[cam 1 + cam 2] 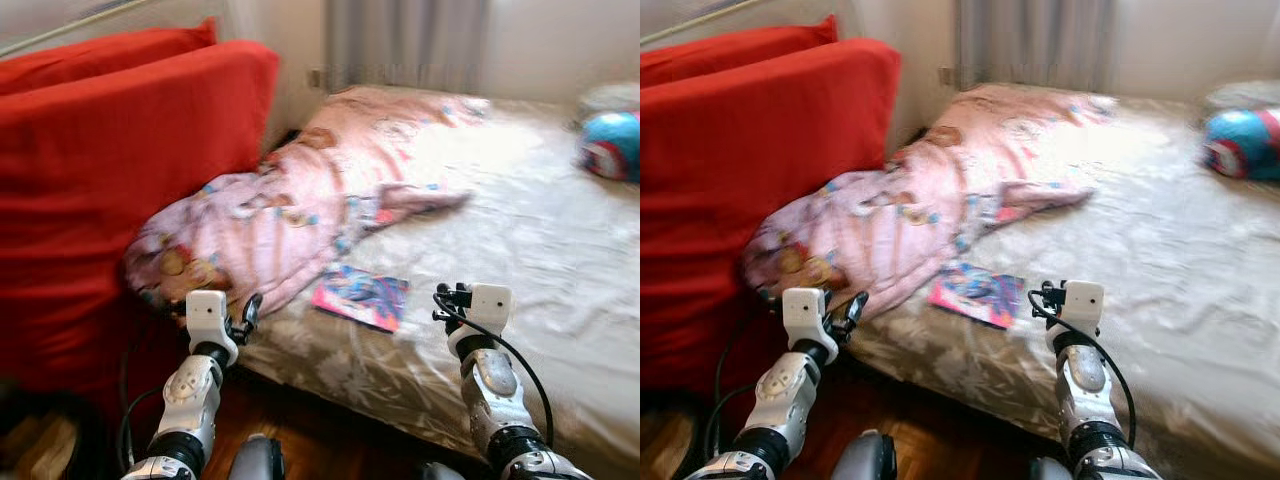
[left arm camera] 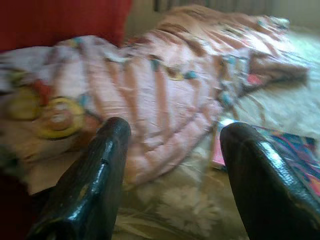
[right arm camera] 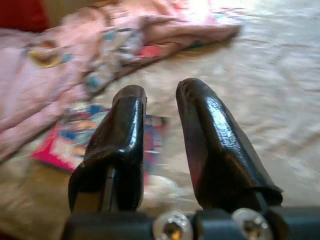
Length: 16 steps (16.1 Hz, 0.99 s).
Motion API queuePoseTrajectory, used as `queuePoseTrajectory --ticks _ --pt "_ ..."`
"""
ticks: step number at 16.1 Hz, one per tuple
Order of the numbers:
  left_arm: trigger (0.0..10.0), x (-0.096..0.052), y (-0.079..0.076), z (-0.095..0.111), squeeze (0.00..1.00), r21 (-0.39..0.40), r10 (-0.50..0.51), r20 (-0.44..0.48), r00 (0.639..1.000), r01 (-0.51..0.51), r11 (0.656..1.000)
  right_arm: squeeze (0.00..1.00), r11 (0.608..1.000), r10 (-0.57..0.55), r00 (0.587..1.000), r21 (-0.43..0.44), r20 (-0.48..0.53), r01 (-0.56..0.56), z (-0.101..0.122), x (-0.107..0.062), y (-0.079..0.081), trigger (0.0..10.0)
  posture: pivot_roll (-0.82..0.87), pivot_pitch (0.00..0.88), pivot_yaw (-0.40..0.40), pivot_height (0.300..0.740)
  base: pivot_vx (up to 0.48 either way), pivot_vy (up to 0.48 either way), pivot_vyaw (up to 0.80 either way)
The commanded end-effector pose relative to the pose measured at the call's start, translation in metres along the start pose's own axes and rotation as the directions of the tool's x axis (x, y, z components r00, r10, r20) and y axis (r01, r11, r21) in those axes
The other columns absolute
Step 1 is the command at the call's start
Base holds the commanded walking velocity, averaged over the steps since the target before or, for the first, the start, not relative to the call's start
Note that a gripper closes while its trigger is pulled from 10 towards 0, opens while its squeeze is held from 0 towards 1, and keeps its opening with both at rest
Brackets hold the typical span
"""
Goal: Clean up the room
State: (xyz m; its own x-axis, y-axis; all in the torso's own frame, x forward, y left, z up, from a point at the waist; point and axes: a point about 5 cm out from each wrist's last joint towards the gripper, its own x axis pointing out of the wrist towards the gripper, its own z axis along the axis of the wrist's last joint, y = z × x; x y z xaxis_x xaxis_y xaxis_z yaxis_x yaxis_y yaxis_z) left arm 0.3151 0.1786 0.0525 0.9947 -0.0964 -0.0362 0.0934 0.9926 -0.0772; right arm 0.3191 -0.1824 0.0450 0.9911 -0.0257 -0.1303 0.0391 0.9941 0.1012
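A crumpled pink patterned blanket (image 1: 290, 210) lies across the left side of a bed (image 1: 560, 250) with a beige sheet and spills over its near left corner. A colourful book (image 1: 362, 296) lies flat on the sheet just beside the blanket's edge. My left gripper (image 1: 248, 312) hovers at the bed's near corner, pointing at the blanket, its fingers (image 2: 107, 150) wide apart and empty. My right gripper (image 1: 443, 298) hangs over the sheet a little right of the book, with a narrow gap between its fingers (image 3: 125, 115) and nothing held.
A red sofa (image 1: 110, 150) with cushions stands close on the left, against the bed. A blue and red ball (image 1: 612, 145) rests at the bed's far right. Grey curtains (image 1: 405, 40) hang behind. Dark wooden floor (image 1: 320, 435) shows below the bed's edge.
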Motion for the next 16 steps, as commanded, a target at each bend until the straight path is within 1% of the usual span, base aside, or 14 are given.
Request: queuePoseTrajectory --ticks 1,5,10,16 --pt "10.0 0.0003 0.0033 0.0011 0.00 0.003 0.006 -0.007 1.000 -0.006 1.000 0.00 1.000 0.008 1.000 0.019 -0.014 -0.007 -0.0036 -0.0008 0.0039 10.0 -0.02 0.000 0.033 0.627 0.000 0.000 0.00" --pt "10.0 0.0007 0.0015 0.0019 0.00 0.001 -0.006 -0.004 1.000 0.006 1.000 0.00 1.000 -0.001 1.000 0.030 -0.029 0.002 -0.0053 -0.0008 0.0018 10.0 -0.02 0.000 0.035 0.627 0.000 0.000 0.00" --pt "10.0 -0.0003 0.0003 0.0017 0.00 -0.004 -0.011 -0.002 1.000 0.011 1.000 0.00 1.000 0.000 0.998 0.027 -0.059 0.001 -0.0096 -0.0019 0.0000 10.0 -0.02 0.000 0.036 0.627 0.263 0.000 0.00" --pt "10.0 -0.0030 -0.0009 -0.0005 0.00 -0.004 -0.018 -0.004 1.000 0.018 1.000 0.00 1.000 0.004 0.998 0.029 -0.068 -0.002 -0.0107 -0.0018 -0.0002 10.0 -0.02 0.000 0.046 0.627 0.276 0.000 0.00"
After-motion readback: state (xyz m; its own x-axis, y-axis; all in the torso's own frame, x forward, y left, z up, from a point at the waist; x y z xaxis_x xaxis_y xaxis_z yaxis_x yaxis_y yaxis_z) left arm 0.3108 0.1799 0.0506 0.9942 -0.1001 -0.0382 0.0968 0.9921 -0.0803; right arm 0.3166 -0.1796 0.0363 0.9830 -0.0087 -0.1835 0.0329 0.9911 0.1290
